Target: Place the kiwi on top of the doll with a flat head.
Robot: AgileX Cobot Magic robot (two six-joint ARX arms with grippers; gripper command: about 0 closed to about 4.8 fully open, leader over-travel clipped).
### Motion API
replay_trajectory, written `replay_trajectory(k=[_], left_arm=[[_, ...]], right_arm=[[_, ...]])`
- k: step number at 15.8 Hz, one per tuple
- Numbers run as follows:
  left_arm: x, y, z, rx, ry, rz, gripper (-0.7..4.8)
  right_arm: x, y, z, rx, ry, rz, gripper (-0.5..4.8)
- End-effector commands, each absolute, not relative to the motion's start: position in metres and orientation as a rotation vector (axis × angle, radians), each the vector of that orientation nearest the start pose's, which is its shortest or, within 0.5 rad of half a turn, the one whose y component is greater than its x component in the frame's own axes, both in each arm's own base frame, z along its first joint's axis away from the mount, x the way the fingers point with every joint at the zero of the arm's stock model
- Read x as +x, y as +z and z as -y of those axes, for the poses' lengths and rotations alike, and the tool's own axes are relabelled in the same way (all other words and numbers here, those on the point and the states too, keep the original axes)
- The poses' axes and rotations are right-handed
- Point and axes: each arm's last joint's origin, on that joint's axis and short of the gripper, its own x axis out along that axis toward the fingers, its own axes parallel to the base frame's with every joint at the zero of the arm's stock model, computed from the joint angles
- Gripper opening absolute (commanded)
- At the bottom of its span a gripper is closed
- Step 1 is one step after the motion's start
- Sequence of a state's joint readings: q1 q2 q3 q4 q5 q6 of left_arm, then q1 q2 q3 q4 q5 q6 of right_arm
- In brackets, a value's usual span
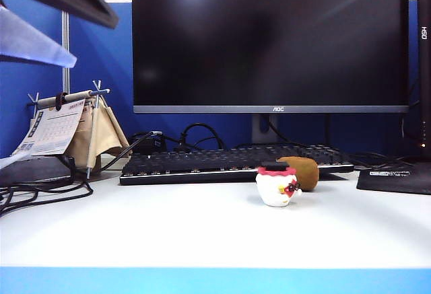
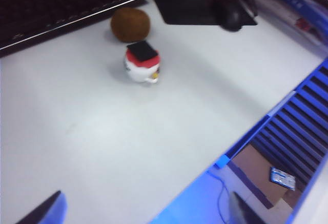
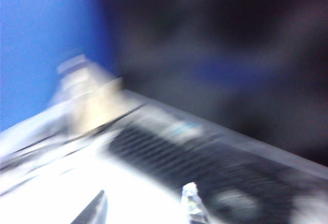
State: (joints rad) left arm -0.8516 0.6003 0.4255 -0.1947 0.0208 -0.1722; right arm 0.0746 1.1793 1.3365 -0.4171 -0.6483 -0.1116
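A white tabletop [image 1: 202, 227] is recorded, carrying the listed items. The doll with a flat head [image 1: 277, 185], white with a red frilly collar and a flat black cap, is seen upright on the tabletop; in the left wrist view it [image 2: 142, 63] is found well ahead of the left hand [image 2: 146, 211] and apart from it. The kiwi [image 1: 302, 171], brown and fuzzy, is set on the tabletop just behind the doll and toward its right in the exterior view, close to it; whether the two touch cannot be told. From the left hand the kiwi [image 2: 130, 24] lies beyond the doll, next to the front edge of a black keyboard [image 1: 229, 163]. The left hand is held above the tabletop near its blue front edge, its two fingertips [image 2: 43, 211] spread wide with nothing between them: released. The right hand [image 3: 143, 208] is shown only in a heavily blurred view, with two fingertips parted and nothing visible between them; the keyboard [image 3: 205, 167] lies ahead of it. Only the left hand is seen in the exterior view. A dark monitor [image 1: 269, 38] stands behind the keyboard; a desk calendar [image 1: 57, 126] is placed at far left; a black mouse [image 2: 231, 16] rests on a dark pad [image 2: 197, 3] beyond the kiwi.
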Motion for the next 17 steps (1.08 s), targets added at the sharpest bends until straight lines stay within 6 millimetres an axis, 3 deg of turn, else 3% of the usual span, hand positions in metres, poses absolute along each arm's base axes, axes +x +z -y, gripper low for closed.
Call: replay_trajectory(k=[1, 3, 6, 10, 11, 17], left_arm=[[0.093, 0.238, 0.110, -0.016, -0.895, -0.408, 4.40], [0.093, 0.238, 0.111, -0.017, -0.905, -0.410, 4.40], [0.093, 0.235, 0.110, -0.006, -0.898, -0.434, 4.40], [0.092, 0.232, 0.109, 0.009, -0.894, -0.473, 4.40], [0.091, 0.229, 0.108, 0.022, -0.888, -0.504, 4.40], [0.090, 0.226, 0.107, 0.035, -0.883, -0.533, 4.40]], right_arm=[[0.290, 0.421, -0.031, -0.096, 0.885, -0.494, 2.58], [0.335, 0.392, -0.035, -0.235, 0.773, -0.620, 3.12], [0.368, 0.348, -0.052, -0.248, 0.845, -0.729, 3.48], [0.396, 0.297, -0.072, -0.257, 0.903, -0.852, 3.69], [0.408, 0.272, -0.079, -0.250, 0.917, -0.912, 3.69], [0.429, 0.220, -0.091, -0.314, 0.938, -0.976, 3.69]])
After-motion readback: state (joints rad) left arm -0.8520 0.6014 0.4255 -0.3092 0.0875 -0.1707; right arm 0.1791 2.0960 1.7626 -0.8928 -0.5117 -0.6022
